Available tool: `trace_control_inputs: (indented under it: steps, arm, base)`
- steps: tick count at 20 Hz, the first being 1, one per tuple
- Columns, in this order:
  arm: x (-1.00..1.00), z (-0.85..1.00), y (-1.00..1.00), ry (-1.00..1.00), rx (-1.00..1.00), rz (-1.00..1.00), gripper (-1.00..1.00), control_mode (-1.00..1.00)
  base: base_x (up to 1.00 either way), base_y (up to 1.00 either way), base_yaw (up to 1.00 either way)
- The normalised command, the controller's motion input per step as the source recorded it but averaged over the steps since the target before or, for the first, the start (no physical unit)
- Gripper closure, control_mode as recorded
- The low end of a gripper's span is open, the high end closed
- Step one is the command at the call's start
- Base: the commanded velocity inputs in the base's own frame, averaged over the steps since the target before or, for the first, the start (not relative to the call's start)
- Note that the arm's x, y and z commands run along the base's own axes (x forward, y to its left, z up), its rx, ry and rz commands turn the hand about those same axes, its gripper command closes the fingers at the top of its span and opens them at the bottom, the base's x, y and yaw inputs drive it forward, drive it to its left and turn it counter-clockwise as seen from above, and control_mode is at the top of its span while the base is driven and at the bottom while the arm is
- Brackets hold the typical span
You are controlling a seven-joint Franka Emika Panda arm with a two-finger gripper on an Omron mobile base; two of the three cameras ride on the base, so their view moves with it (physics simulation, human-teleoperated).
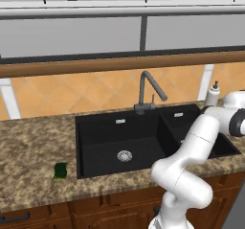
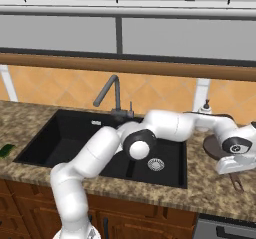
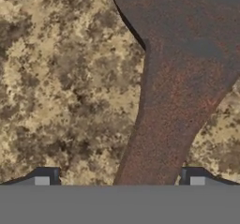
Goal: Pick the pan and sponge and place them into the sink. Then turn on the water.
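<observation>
Pan-picking is the step going on now, I think. The gripper (image 3: 119, 181) is hanging low over the pan (image 2: 214, 144), which is sitting on the counter (image 2: 210, 188) to the right of the sink (image 2: 165, 175). In the hand view the fingers (image 3: 47, 176) are standing wide apart, one on each side of the pan's handle (image 3: 161, 138). They are holding nothing. The handle is running up between them to the round part of the pan. I cannot tell if the fingers are touching the handle yet; it looks like they are just beside it.

Next, I think the hand needs to go down a little and squeeze on the handle. It should grab near where the handle is meeting the round part, so the pan is not tipping when lifted. Then it needs to carry the pan left into the sink.

Sponge-picking is not done yet. The sponge (image 1: 60, 170) is lying on the counter left of the sink, well apart from the hand. The faucet (image 1: 146, 94) is showing no water, and both basins are looking bare.
</observation>
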Motion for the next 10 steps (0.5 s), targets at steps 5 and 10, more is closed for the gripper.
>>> trace_control_inputs:
  steps: [5,10]
  arm:
    - [-0.04,-0.1,0.21,0.0,-0.02,-0.12,-1.0,-1.0]
    - [0.0,-0.06,0.0,0.03,0.0,-0.16,-1.0,-1.0]
  base:
    - [0.0,0.0,0.0]
    - [0.0,0.0,0.0]
